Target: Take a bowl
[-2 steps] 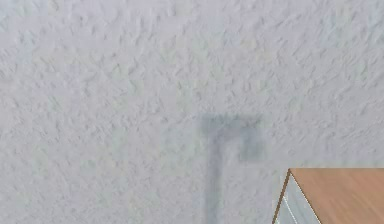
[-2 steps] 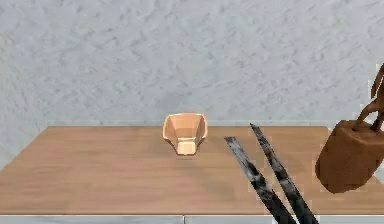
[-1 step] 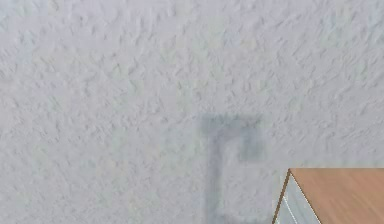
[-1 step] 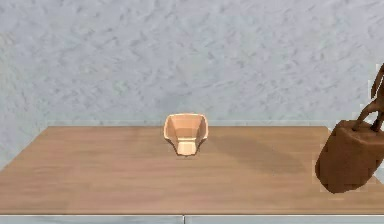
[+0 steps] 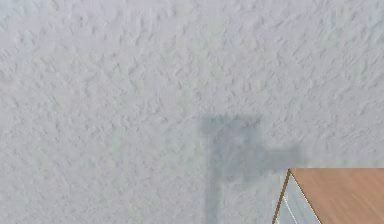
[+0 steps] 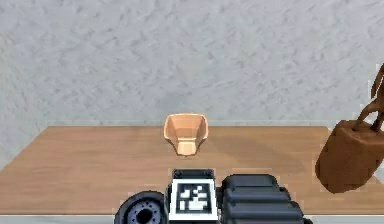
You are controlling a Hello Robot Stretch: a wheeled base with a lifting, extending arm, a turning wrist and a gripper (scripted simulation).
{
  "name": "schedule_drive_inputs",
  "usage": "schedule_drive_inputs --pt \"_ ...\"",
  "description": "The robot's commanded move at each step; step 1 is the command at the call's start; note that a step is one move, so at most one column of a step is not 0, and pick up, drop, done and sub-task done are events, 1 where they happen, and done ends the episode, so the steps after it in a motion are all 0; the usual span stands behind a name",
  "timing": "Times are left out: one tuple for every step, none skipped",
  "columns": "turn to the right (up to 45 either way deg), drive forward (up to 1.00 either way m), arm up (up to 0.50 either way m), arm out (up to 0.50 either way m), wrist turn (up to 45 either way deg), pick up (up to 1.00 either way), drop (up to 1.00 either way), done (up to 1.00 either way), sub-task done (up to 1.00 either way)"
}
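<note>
Gripper (image 6: 146, 211) at the near edge of the table (image 6: 80, 165), approach step; you cannot tell whether it holds anything.
Bowl (image 6: 187, 134) stands mid-table, toward the far edge; you probably need to reach outward to it next.

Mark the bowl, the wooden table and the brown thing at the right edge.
bowl (image 6: 187, 134): arm side view, its middle
wooden table (image 6: 90, 162): arm side view, bare top
brown thing (image 6: 348, 160): arm side view, rounded body

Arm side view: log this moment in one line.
bowl: tan, upright on wooden table | brown object: view's right edge | end effector: bottom edge, holding unknown
</note>
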Motion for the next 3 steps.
schedule_drive_inputs --pt "0.0 0.0 0.0 0.3 0.0 0.0 0.0 0.0 0.0" --pt "0.0 0.0 0.0 0.0 45.0 0.0 0.0 0.0 0.0" --pt "0.0 0.0 0.0 0.0 45.0 0.0 0.0 0.0 0.0"
